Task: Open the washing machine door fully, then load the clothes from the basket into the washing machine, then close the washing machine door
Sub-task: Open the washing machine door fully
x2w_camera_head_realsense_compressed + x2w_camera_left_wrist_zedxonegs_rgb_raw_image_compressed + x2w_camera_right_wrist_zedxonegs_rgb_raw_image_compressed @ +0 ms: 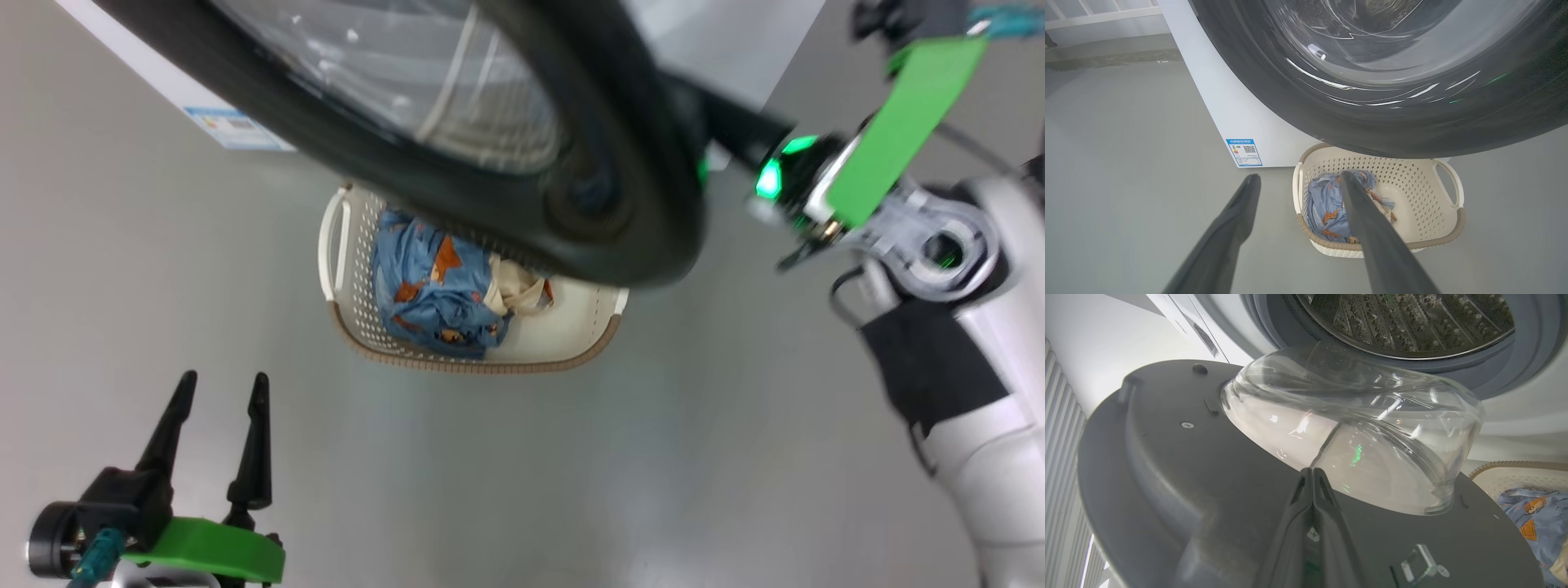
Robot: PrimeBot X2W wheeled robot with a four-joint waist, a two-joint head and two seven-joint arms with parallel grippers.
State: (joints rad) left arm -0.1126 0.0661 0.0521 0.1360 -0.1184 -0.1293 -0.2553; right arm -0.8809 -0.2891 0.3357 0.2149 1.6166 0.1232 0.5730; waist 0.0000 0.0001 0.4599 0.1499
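Observation:
The washing machine door (620, 204) stands swung out, its black rim and glass bowl (1355, 428) hanging over the basket (571, 331). Behind it the washing machine (1229, 106) shows its steel drum (1412, 322). My right gripper (1312, 470) is shut, its tips pressed against the door's inner face at the base of the bowl, holding nothing. The cream basket (1412, 192) sits on the floor before the machine with the clothes (433, 294) in its left half, blue printed fabric beside a cream piece. My left gripper (225, 377) hangs open above the floor, left of the basket and short of it.
Grey floor (571, 490) spreads wide around the basket. A blue label (1244, 152) marks the machine's lower corner. A pale ledge with a railing (1106, 16) runs along the far wall. My right forearm (980, 392) fills the head view's right side.

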